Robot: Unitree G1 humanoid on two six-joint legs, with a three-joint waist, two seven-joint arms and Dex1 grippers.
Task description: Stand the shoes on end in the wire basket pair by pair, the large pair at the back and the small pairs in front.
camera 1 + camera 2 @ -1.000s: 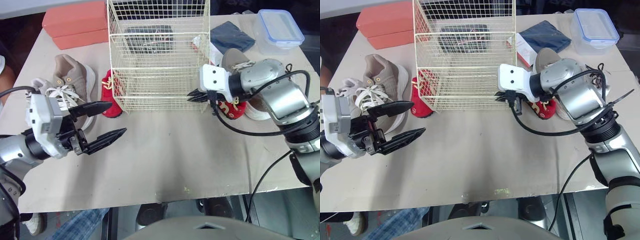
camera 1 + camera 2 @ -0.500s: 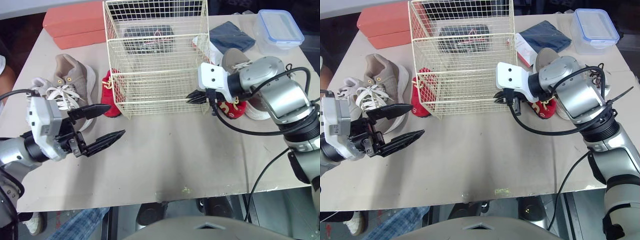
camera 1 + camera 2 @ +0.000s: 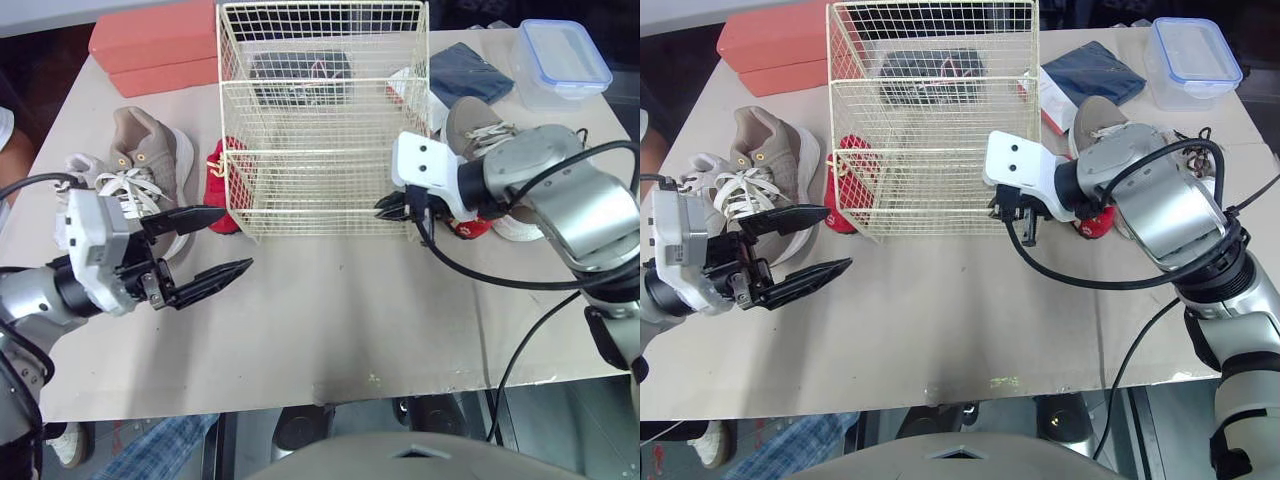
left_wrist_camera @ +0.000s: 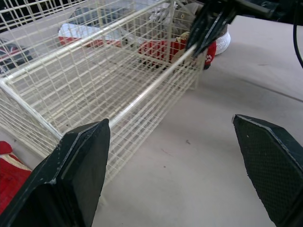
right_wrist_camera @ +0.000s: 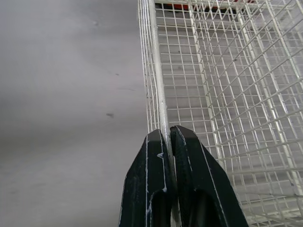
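L pincer (image 3: 236,237) wide open, hovering; R pincer (image 3: 384,205) clamped on wire basket (image 3: 320,120).

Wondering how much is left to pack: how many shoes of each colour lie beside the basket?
Tan sneakers: 2
Red shoes: 2
Other shoes: 2
Total beside the basket: 6

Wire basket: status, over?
Right gripper shut on the wire basket, front corner. Left gripper open, hovering over the table. No shoes in it; tan sneakers and red shoes lie either side.
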